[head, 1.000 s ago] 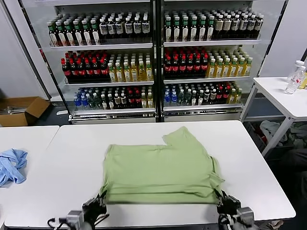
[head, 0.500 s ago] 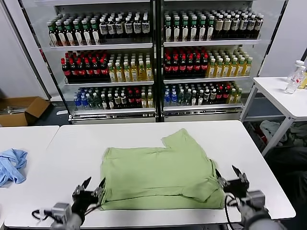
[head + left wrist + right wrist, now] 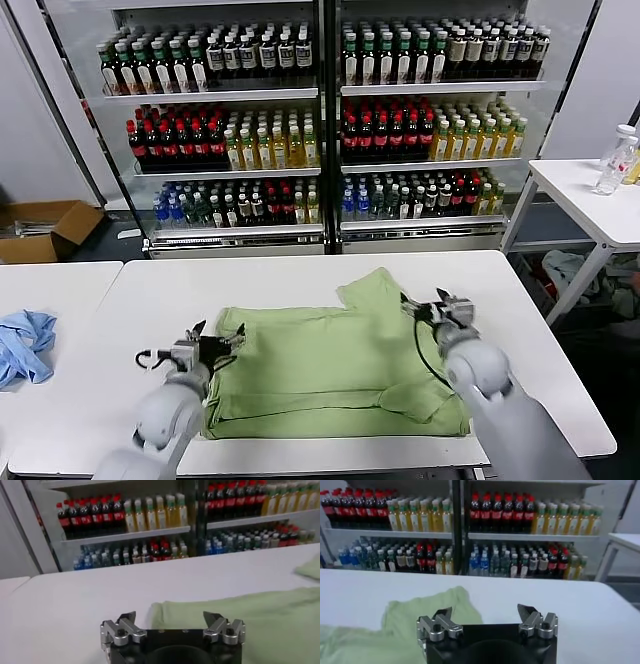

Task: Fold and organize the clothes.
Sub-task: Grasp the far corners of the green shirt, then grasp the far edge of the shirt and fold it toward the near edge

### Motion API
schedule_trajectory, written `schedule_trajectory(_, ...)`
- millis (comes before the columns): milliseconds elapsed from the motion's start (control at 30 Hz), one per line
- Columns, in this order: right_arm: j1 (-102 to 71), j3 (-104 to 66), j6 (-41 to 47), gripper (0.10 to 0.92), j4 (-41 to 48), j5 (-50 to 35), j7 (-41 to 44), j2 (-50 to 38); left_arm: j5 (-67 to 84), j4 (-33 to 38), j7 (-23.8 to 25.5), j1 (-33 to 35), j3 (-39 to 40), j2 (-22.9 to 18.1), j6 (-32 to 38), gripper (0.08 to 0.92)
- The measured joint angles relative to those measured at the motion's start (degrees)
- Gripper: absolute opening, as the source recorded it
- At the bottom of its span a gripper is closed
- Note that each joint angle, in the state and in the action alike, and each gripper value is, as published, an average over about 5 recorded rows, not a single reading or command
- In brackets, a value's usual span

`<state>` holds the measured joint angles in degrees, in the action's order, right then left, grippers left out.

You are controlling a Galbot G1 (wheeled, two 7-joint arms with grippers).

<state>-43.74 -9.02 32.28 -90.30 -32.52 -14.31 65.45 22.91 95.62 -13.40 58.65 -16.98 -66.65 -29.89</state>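
While a light green shirt (image 3: pixel 335 360) lies partly folded on the white table (image 3: pixel 150 300), the left gripper (image 3: pixel 215 340) hovers with fingers spread apart at the shirt's left edge. The right gripper (image 3: pixel 437 305), also spread and empty, hovers beside the sleeve (image 3: pixel 375 290) at the far right.
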Motion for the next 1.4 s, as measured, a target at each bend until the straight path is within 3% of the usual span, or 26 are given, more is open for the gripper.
schedule_trajectory(133,5.7,3.7,0.3,0.818,7.7,-0.4,0.6,2.1,0.4,-4.8,-0.3,-3.8,1.6,-0.2,-0.7,0.815)
schedule_trajectory(233,8.6,6.0,0.5,0.771,12.4,-0.8,1.1,3.2,1.4,-7.0,-0.1,-5.7,2.5,-0.2,-1.1,0.765)
schedule_trajectory(567,12.9,10.1,0.7,0.49,19.8,-3.3,1.6,3.9,6.0,-9.5,0.8,-7.6,3.4,0.5,-2.0,0.481)
schedule_trajectory(1033,11.2,9.6,0.0,0.117,17.3,-6.0,1.9,2.6,12.6,-4.1,3.2,-3.1,1.2,2.4,0.3,0.101)
schedule_trajectory(1400,5.7,4.9,-2.0,0.106,4.4,-7.8,1.0,-1.5,17.6,6.7,3.9,3.6,-4.0,5.4,3.4,0.087)
